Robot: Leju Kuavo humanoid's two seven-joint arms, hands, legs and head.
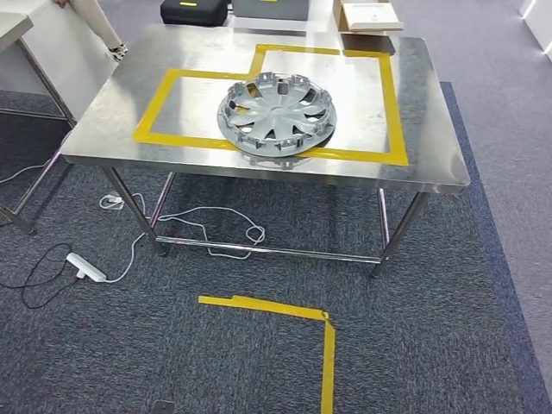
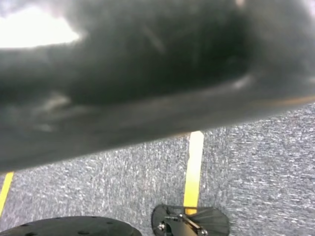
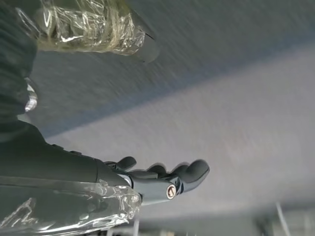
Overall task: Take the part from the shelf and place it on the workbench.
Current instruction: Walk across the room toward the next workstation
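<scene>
— Item one, the part?

— A silver-grey wheel cover (image 1: 277, 113), lying flat on the stainless steel workbench (image 1: 429, 129). It sat over the near strip of the yellow tape outline (image 1: 163, 90) marked on the top, mostly inside the outline, its near rim crossing the tape toward the table's front edge. Nothing was touching it.

— The hands?

— Right hand (image 3: 163, 179): seen from its wrist camera, dark fingers (image 3: 195, 169) extended and lying side by side, holding nothing, hanging over grey carpet. Clear plastic wrap (image 3: 89, 24) covered parts of the arm beside it. Left hand: its wrist camera was blurred by a dark shape close to the lens, so I could not tell how the fingers stood.

— Around the bench?

— On the floor under and beside it, a white power strip (image 1: 86, 267) with white cable (image 1: 215, 226) looping under the table frame. A yellow tape corner (image 1: 306, 315) on the grey carpet (image 1: 423, 328) in front of the bench. Behind the bench, a black case (image 1: 194, 10) and a cardboard box (image 1: 367, 15). At the far left, a second table (image 1: 39, 39), with part of a person's leg and shoe (image 1: 110, 43) next to it.
</scene>
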